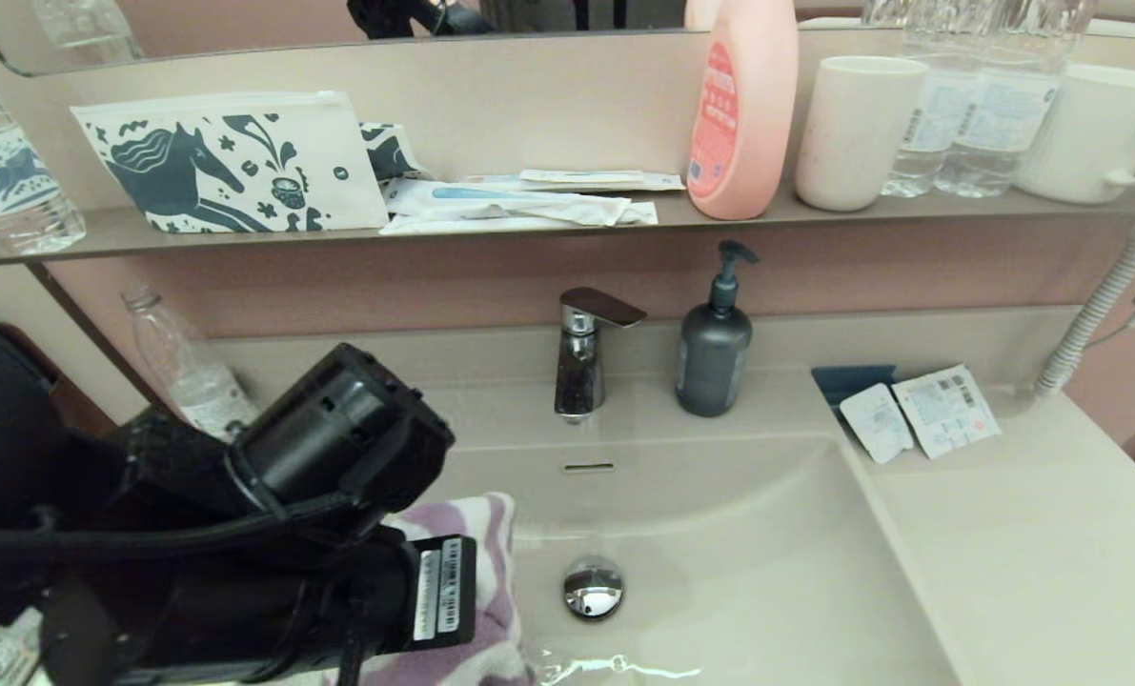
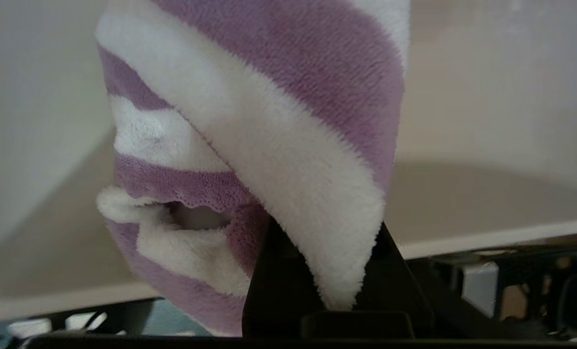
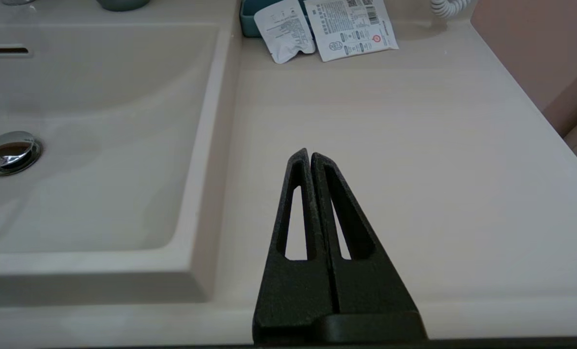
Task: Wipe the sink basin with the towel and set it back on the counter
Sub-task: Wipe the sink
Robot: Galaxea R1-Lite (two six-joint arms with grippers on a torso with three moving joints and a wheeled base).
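My left gripper (image 2: 324, 232) is shut on the purple and white striped towel (image 2: 269, 121), which bunches over the dark fingers and hides their tips. In the head view the left arm (image 1: 272, 534) fills the lower left, and the towel (image 1: 486, 534) hangs at the left side of the beige sink basin (image 1: 739, 553), left of the chrome drain plug (image 1: 593, 588). Whether the towel touches the basin I cannot tell. My right gripper (image 3: 310, 154) is shut on nothing, above the beige counter (image 3: 390, 145) to the right of the basin (image 3: 99, 97).
A chrome faucet (image 1: 581, 357) and a dark soap dispenser (image 1: 715, 343) stand behind the basin. White sachets (image 1: 920, 414) lie at the counter's back right, beside a coiled hose (image 1: 1091, 314). The shelf above holds a horse-print pouch (image 1: 233, 162), a pink bottle (image 1: 743, 105) and cups.
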